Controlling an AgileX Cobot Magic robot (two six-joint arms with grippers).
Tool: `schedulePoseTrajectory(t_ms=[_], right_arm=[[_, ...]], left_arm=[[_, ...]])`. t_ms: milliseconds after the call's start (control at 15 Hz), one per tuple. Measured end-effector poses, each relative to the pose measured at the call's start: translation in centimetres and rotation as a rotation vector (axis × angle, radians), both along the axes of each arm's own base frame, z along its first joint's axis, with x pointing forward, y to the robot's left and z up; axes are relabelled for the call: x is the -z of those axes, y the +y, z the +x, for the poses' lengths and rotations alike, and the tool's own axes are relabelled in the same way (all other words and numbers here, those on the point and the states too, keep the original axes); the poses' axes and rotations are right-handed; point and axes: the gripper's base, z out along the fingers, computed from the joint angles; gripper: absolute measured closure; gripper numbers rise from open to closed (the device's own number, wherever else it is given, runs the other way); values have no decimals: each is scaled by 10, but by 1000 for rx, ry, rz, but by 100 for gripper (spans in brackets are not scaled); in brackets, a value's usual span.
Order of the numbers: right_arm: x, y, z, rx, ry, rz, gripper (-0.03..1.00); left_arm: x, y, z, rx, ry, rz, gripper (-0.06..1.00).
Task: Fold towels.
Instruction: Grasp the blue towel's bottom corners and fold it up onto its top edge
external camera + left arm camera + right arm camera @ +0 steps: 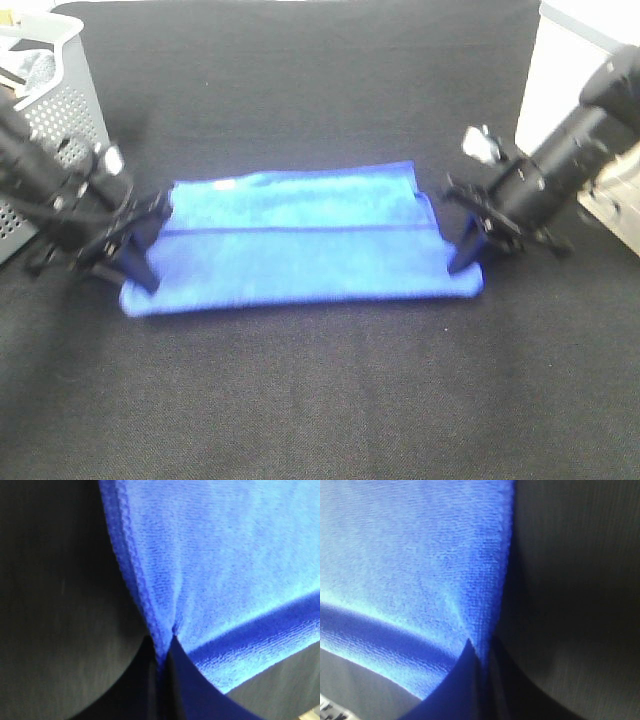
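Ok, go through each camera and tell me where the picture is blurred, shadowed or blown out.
Exterior high: soft throughout, with the white object and the basket washed out and the towel evenly lit. Left wrist: the weave is crisp, the left gripper is a dark blur, and a shadow band runs under the fold. Right wrist: much the same, with the right gripper dark and unfocused.

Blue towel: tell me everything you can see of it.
The blue towel is bright royal-blue microfibre with a stitched hem, folded lengthwise so that one long edge runs across its middle. It lies on the black tabletop, its length running left to right. The left pincer is shut on one short end and the right pincer on the other.
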Motion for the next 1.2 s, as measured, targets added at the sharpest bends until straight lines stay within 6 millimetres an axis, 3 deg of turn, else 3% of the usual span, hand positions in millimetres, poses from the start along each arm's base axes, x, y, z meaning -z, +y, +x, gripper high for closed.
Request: schedulePoseTrajectory(t_ms=[133, 267, 467, 867, 933, 1200], right_arm=[[5, -1, -19, 10, 38, -1, 97], [-1, -1, -22, 5, 19, 10, 97], [-14, 2, -14, -5, -53, 38, 97], [-40, 6, 45, 12, -210, 47, 97], [-40, 6, 55, 14, -223, 41, 97], [-28, 5, 88, 10, -261, 10, 97]], left_arm=[[6, 2, -14, -5, 36, 10, 94], [5, 2, -16, -8, 35, 10, 94], [-22, 1, 2, -16, -69, 6, 94], [-65, -1, 50, -91, -290, 10, 94], [-66, -1, 58, -98, -314, 11, 94], [-37, -3, 93, -114, -326, 23, 94]])
